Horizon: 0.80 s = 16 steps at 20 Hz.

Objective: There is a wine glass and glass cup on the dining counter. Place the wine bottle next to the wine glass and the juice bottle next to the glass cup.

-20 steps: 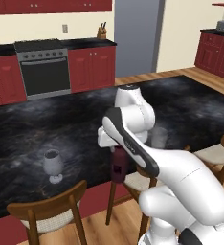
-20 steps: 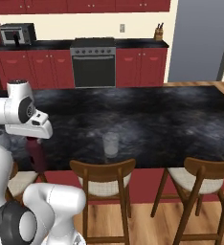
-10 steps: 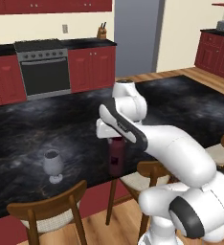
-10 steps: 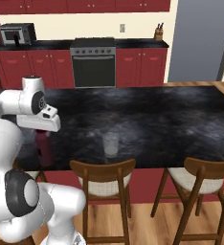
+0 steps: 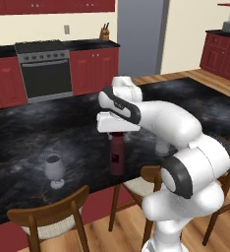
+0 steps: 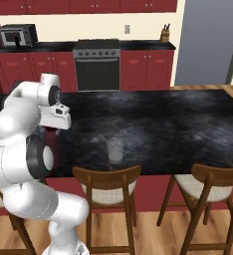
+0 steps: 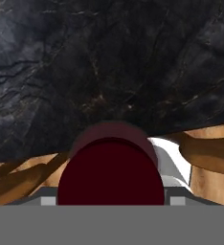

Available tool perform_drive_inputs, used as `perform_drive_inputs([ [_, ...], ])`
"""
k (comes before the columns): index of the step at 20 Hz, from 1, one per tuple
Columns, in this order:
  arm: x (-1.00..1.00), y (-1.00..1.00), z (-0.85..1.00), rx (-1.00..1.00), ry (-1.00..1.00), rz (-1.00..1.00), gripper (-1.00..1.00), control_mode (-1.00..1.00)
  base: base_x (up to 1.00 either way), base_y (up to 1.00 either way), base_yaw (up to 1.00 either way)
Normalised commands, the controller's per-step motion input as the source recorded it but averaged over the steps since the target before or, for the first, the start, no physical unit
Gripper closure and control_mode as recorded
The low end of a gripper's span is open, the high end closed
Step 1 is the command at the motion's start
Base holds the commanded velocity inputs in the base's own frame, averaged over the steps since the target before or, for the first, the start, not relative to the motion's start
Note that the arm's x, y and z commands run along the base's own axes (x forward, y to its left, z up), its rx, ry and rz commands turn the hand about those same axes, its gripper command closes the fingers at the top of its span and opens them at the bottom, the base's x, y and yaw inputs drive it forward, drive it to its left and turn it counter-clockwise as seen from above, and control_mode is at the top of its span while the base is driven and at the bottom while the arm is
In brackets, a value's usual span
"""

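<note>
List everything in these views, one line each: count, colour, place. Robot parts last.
juice bottle: 1, dark red, at the near edge of the dining counter, right of the wine glass, under the gripper.
wine glass: 1, clear greyish, on the counter near its front edge.
glass cup: 1, clear, on the counter near its front edge.
dining counter: 1, black veined top, red base.
chairs: several, brown wood, along the counter's near side.
oven: 1, grey and black, back wall.
microwave: 1, on the back worktop.
knife block: 1, brown, back worktop.
gripper: 1, white, over the bottle's cap; grip not visible.
</note>
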Motion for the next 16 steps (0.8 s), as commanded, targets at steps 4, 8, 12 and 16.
perform_drive_inputs([
  [4, 0.36, 0.00, -0.08, -0.04, 0.06, 0.00, 1.00, -1.00, 0.00, 0.00, 0.00],
  [8, 0.26, 0.00, -0.10, -0.11, 0.00, -0.02, 1.00, -1.00, 0.00, 0.00, 0.00],
  [12, 0.27, -0.01, -0.06, -0.13, 0.00, -0.04, 1.00, -1.00, 0.00, 0.00, 0.00],
  [16, 0.18, -0.15, -0.14, -0.04, 0.00, -0.03, 1.00, -1.00, 0.00, 0.00, 0.00],
])
